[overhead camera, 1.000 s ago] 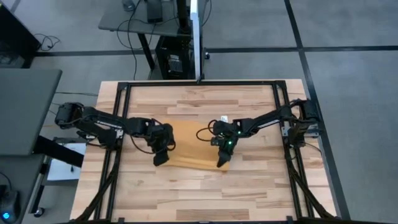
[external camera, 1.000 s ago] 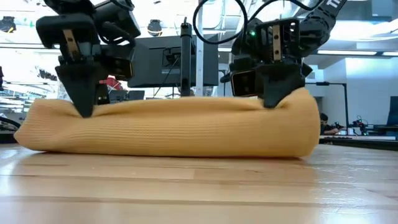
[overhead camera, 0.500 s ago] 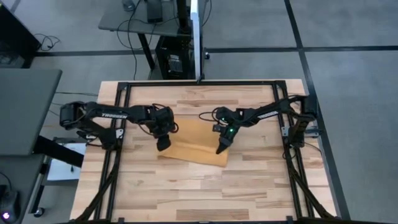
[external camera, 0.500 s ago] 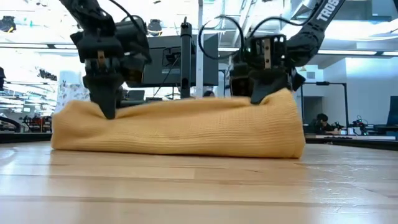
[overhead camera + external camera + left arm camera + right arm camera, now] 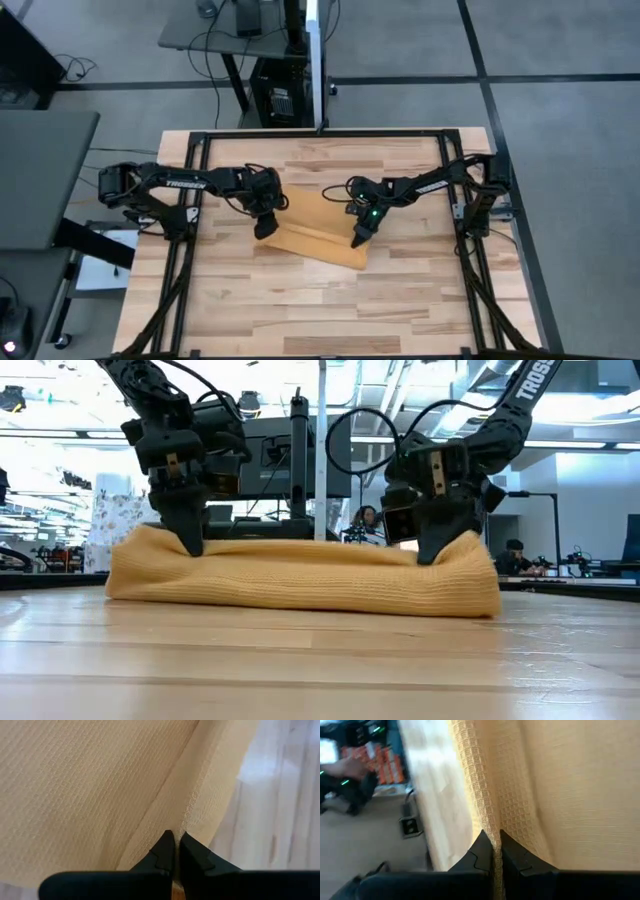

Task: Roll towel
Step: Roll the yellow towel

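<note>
Both grippers pinch the half-rolled towel mid-table.

The mustard towel lies on the wooden table; the left gripper and right gripper, jaws closed on its fold at either end. Monitor and a person behind.

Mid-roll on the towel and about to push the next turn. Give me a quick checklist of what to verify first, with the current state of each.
1. Left end effector pinches towel: ok, shut on a fold at its end.
2. Right end effector pinches towel: ok, shut on the fold at the other end.
3. Both grips level: ok in the low view.
4. Roll square to the table: not ok, it lies skewed in the high view.
5. Roll even along its length: cannot tell; it sags slightly between the grips.
6. White tag position: cannot tell.
</note>
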